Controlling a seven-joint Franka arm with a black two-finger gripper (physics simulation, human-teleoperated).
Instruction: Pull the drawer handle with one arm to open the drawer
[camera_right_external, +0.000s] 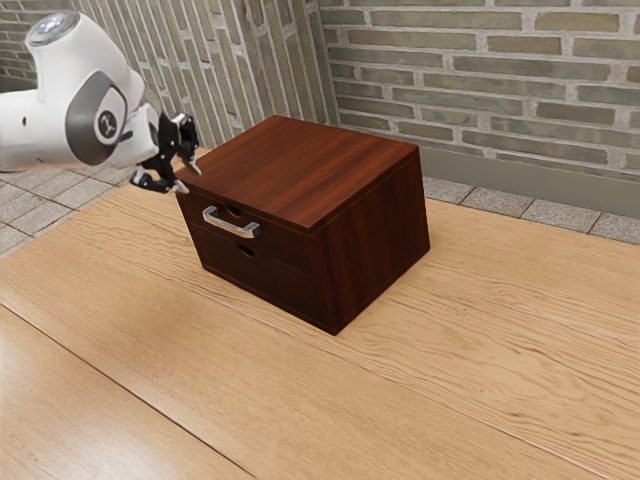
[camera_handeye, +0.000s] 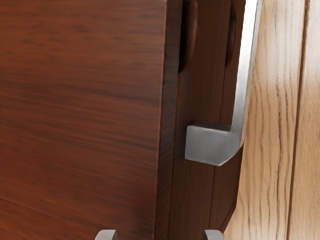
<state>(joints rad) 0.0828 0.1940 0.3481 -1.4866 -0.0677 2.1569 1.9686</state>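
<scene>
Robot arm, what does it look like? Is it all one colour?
No. The arm is chunky, rounded and glossy white, with a big grey disc on one joint that bears a small dark mark. At its end sits the gripper, black and angular, with pale silvery fingertips.

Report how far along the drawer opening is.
Done: the gripper sits at the cabinet's top front corner, close to one end of the handle.
In hand: lining up. The fingertips stand open and hold nothing; the handle lies ahead of them.
Left: shut on the handle and pull. The top drawer looks closed, with no gap showing.
</scene>
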